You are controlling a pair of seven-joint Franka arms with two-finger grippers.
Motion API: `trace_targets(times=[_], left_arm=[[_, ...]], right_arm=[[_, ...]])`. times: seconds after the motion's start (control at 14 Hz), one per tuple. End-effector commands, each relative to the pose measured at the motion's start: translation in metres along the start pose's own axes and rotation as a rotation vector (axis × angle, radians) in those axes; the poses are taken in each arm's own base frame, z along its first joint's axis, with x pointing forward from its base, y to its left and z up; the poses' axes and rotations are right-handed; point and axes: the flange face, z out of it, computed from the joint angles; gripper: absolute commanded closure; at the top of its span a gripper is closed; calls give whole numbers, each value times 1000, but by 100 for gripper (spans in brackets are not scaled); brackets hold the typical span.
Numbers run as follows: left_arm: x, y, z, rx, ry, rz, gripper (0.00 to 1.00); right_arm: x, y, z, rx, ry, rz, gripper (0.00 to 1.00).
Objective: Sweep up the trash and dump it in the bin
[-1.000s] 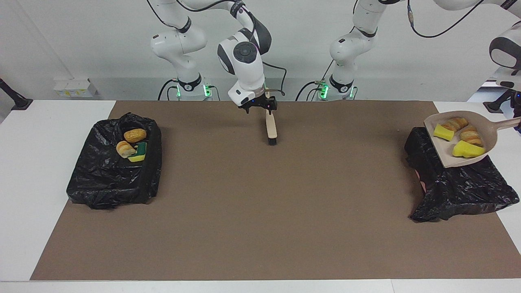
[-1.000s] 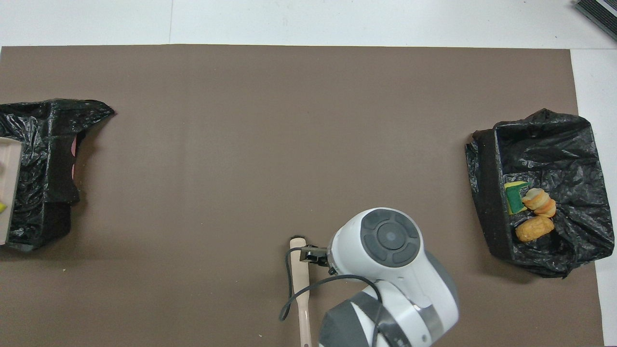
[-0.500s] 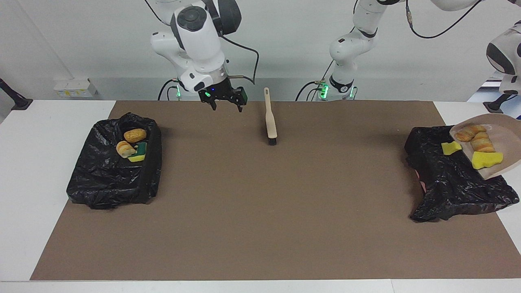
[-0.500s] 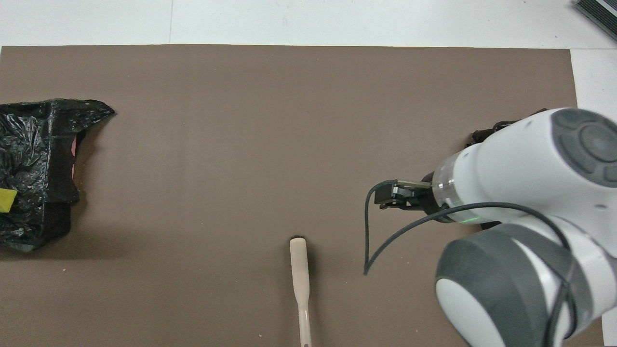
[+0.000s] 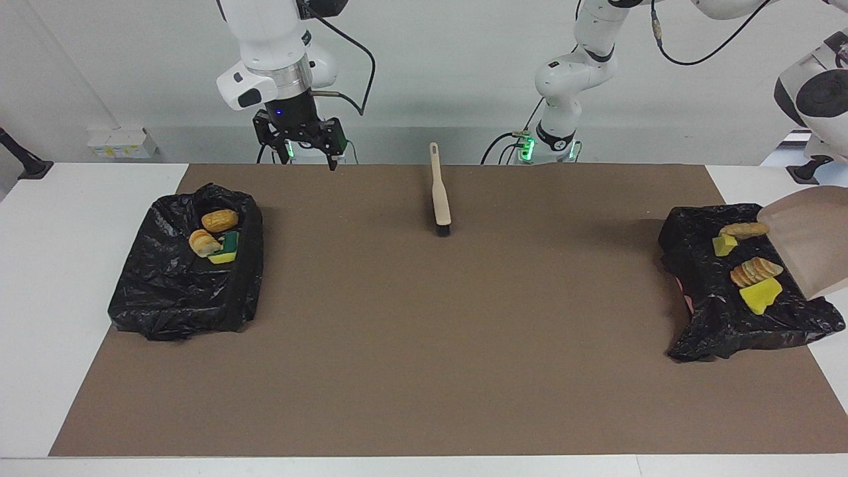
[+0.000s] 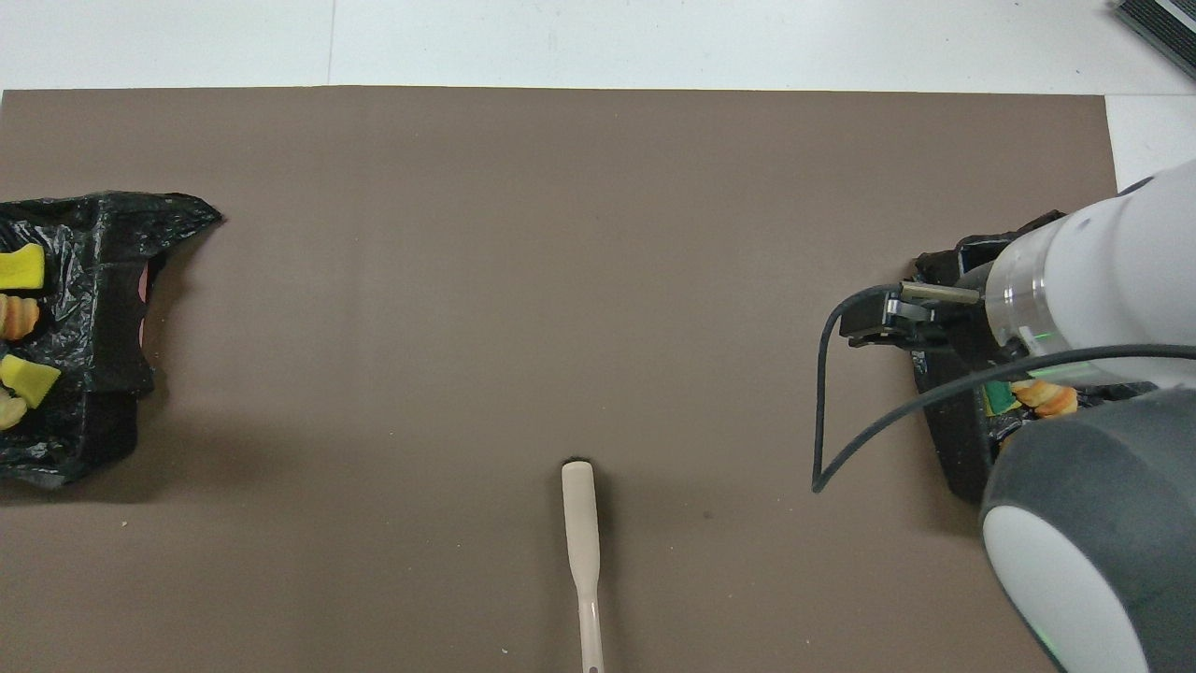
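Several pieces of trash lie in the black-lined bin (image 5: 722, 331) at the left arm's end: bread chunks (image 5: 745, 230) (image 5: 755, 270) and yellow sponge bits (image 5: 724, 244) (image 5: 760, 295), also seen from above (image 6: 21, 269). The beige dustpan (image 5: 811, 245) hangs steeply tilted over that bin with nothing left on it. Its handle and my left gripper are out of view. My right gripper (image 5: 298, 158) is open and holds nothing, raised by the bin (image 5: 179, 291) at the right arm's end. That bin holds bread (image 5: 220, 220) and a green-yellow sponge (image 5: 227, 248).
A beige hand brush (image 5: 440, 199) lies on the brown mat (image 5: 424, 344) close to the robots, midway between the bins, with its bristles pointing away from them; it also shows from above (image 6: 581, 542). My right arm's wrist (image 6: 1074, 280) covers part of its bin from above.
My right gripper left the brush handle, rose and swung to its own end of the table. The dustpan tipped steeper, and the bread and sponges slid off it into the bin.
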Motion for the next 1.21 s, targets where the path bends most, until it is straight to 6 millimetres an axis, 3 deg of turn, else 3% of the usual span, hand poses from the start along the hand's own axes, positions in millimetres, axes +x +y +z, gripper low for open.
trace_targets(times=[0.0,0.29,0.43,0.71,1.14], left_arm=[[-17,2,-28,-30,-78,-15,100],[-5,-5,-52,-53,-69,-44,100],[11,-6,-68,-96,15,-92,100],[43,0,-83,-208,219,-274,100],[117,19,-137,-492,435,-606,100]], right_arm=[[19,12,-15,-35,-8,5,0],[17,12,-19,-32,-8,5,0],[14,8,-22,-30,-4,-2,0],[14,24,-25,-23,-10,4,0],[19,47,-17,-36,-55,-136,0]])
